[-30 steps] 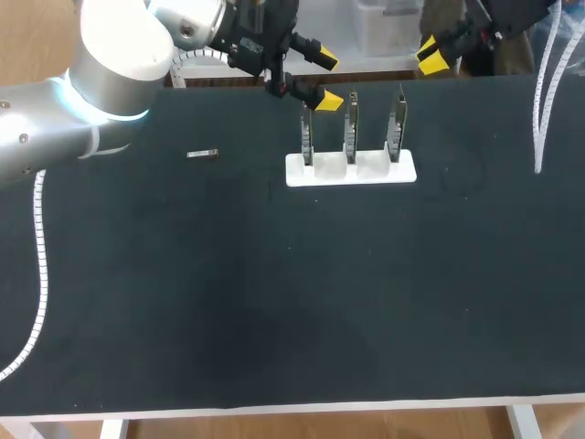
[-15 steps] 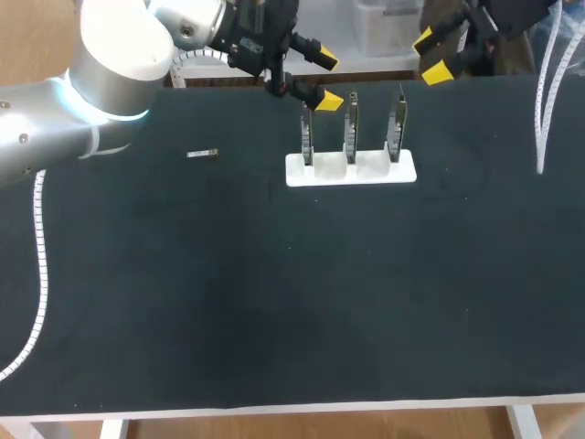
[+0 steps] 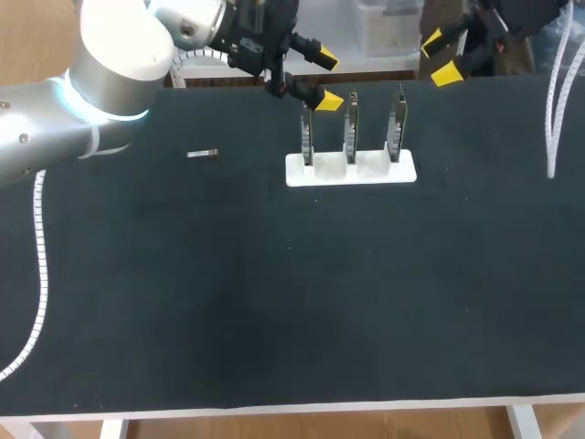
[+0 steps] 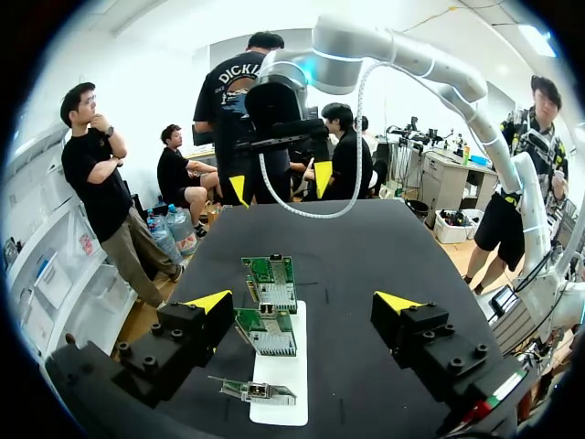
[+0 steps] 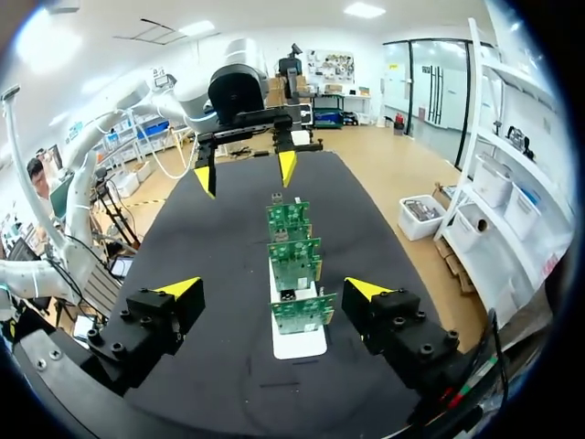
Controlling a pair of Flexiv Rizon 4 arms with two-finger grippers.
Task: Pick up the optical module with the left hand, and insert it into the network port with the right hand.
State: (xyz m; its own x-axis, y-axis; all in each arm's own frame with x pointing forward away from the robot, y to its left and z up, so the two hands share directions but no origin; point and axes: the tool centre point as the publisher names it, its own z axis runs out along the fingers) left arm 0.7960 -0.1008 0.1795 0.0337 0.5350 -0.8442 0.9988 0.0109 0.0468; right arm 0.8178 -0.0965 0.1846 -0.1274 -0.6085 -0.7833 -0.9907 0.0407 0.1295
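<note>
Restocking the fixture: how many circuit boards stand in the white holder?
3, upright in a row in the holder: left board, middle board, right board. Both wrist views show the same three, so none seems hidden.

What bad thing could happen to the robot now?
The left pincer hangs open right beside the end board on the white stand; it might knock it. The small metal piece lies apart and looks tiny, so it could slip when grabbed.
</note>
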